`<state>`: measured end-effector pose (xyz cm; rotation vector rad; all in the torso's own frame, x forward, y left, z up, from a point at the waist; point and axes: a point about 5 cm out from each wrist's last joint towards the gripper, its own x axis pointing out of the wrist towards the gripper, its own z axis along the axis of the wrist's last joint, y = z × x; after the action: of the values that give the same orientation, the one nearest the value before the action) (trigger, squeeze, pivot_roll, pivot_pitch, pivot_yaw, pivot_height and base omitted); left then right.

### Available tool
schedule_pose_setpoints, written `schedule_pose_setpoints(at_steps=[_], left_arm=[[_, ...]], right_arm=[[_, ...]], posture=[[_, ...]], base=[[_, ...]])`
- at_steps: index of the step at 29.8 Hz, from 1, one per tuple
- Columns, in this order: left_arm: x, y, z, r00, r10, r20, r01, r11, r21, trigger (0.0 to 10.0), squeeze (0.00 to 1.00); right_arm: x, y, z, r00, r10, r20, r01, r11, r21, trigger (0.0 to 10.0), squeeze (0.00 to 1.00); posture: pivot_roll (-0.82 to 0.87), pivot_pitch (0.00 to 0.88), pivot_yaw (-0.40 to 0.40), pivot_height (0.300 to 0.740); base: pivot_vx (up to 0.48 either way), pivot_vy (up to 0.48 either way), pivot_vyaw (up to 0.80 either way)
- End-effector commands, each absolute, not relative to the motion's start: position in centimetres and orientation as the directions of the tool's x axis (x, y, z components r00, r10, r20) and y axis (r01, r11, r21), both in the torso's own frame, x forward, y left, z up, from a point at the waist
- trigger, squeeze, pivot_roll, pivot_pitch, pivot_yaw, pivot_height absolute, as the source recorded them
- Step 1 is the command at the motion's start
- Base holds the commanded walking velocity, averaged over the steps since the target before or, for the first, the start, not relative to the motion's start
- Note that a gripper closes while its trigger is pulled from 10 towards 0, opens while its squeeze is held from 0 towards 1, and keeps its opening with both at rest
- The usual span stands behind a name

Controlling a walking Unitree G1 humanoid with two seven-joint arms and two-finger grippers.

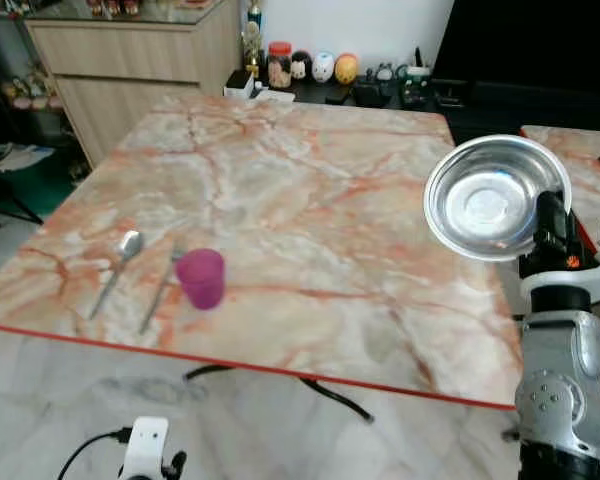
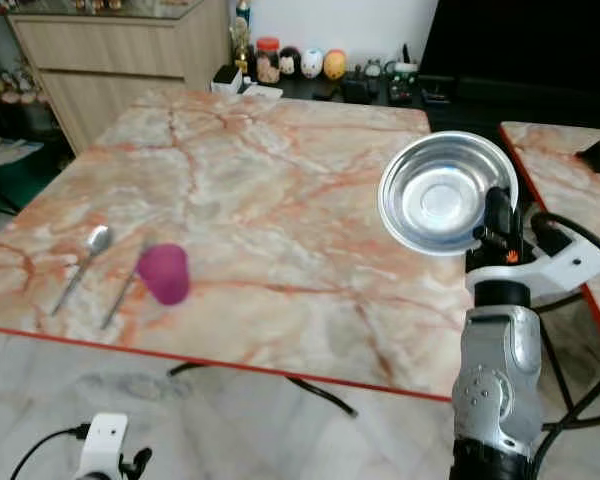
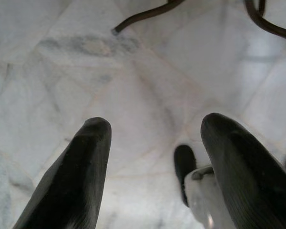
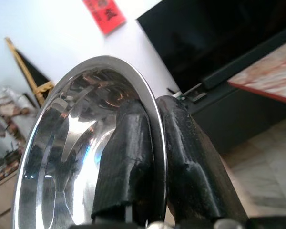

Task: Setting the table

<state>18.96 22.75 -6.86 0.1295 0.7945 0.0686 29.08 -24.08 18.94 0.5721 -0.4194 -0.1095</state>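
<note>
1. Desk (image 1: pixel 310 190): marble top, red-edged near side facing the robot; wide bare surface across the middle and far half
2. Spoon (image 1: pixel 118 268), fork (image 1: pixel 160 290) and pink cup (image 1: pixel 201 278): grouped near the desk's near-left edge, cup just beside the fork
3. Steel bowl (image 1: pixel 492 197): held tilted, open side toward the camera, above the desk's right edge
4. Right gripper (image 4: pixel 155 157): fingers clamped on the bowl's rim, one inside, one outside
5. Left gripper (image 3: pixel 155 157): fingers apart, high over the pale floor (image 3: pixel 148 95), near a dark cable (image 3: pixel 143 16)
</note>
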Motion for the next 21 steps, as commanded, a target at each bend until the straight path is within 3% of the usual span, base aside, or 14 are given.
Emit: schedule_pose_setpoints(at_steps=[1, 8, 21], left_arm=[[18.70, 22.22, -7.17, 0.685, 0.100, -0.722, -0.004, 0.991, 0.134, 10.0, 0.00], [18.72, 22.20, -7.17, 0.685, 0.102, -0.721, -0.006, 0.991, 0.134, 10.0, 0.00], [18.67, 22.15, -7.22, 0.682, 0.104, -0.724, -0.010, 0.991, 0.132, 10.0, 0.00]], right_arm=[[28.81, -24.94, 19.02, 0.904, -0.244, 0.350, 0.015, 0.838, 0.545, 10.0, 0.00], [28.82, -24.95, 18.98, 0.905, -0.246, 0.346, 0.019, 0.837, 0.547, 10.0, 0.00], [28.85, -25.25, 18.83, 0.909, -0.253, 0.332, 0.049, 0.854, 0.518, 10.0, 0.00]], posture=[[0.01, 0.040, -0.005, 0.740], [0.00, 0.044, -0.006, 0.740], [0.00, 0.050, -0.009, 0.740]], base=[[0.000, -0.480, 0.00], [0.000, -0.480, -0.38], [0.000, -0.480, 0.00]])
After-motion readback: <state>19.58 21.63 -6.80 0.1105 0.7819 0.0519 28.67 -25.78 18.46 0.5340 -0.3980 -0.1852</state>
